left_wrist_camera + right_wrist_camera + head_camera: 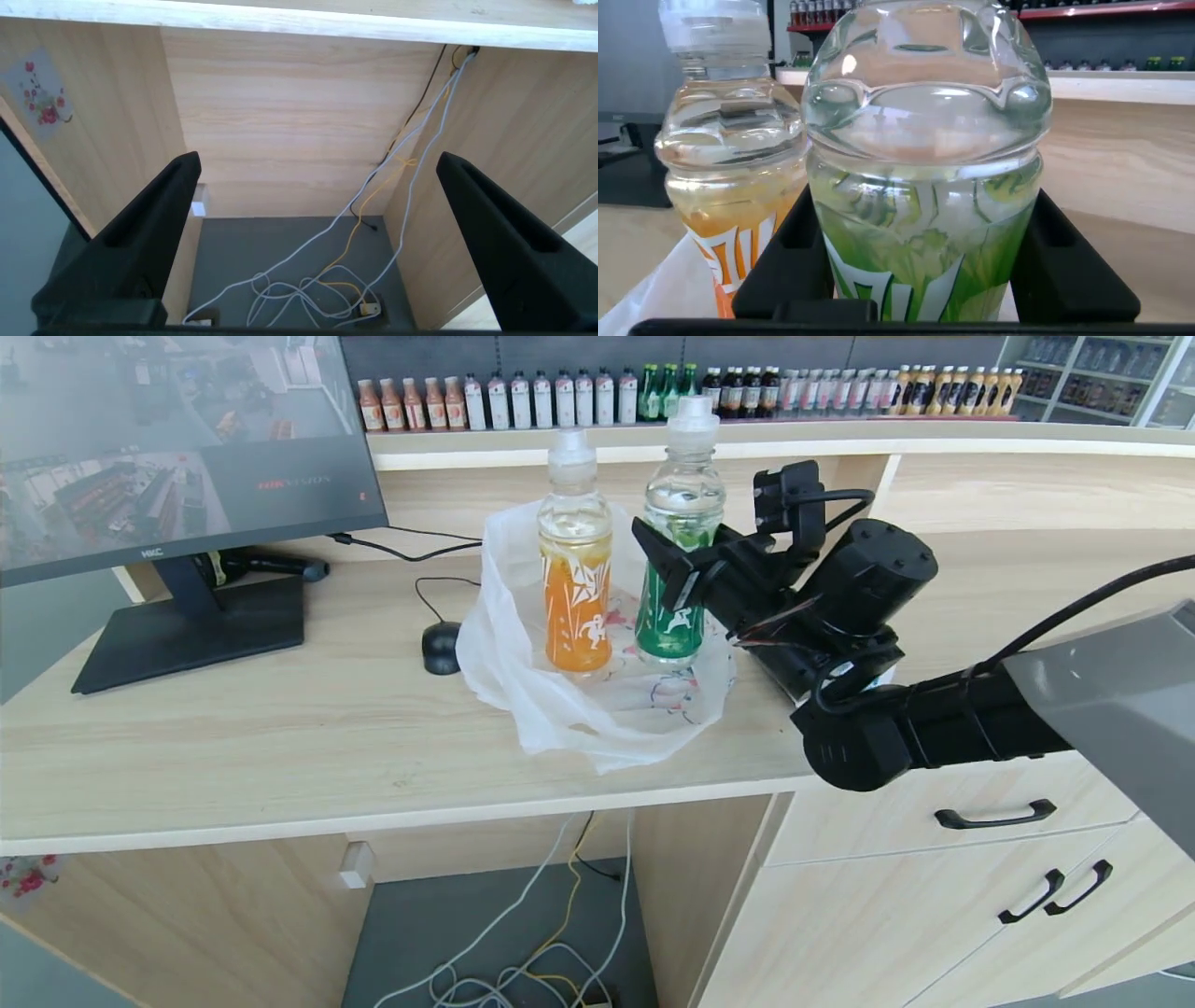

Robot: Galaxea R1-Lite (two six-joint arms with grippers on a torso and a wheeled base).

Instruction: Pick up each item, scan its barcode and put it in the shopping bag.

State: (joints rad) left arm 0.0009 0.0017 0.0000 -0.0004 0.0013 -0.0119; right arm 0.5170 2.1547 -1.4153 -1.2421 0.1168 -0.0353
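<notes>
Your right gripper [674, 565] is clamped on the green bottle [684, 499], held upright just above the white shopping bag [560, 714] beside the orange bottle [576, 602] on the tabletop [280, 728]. Your left gripper [318, 224] hangs spread apart below it.

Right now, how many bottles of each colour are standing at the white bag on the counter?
orange bottle: 1
green bottle: 0
Total: 1 bottle, upright in the white bag.
</notes>
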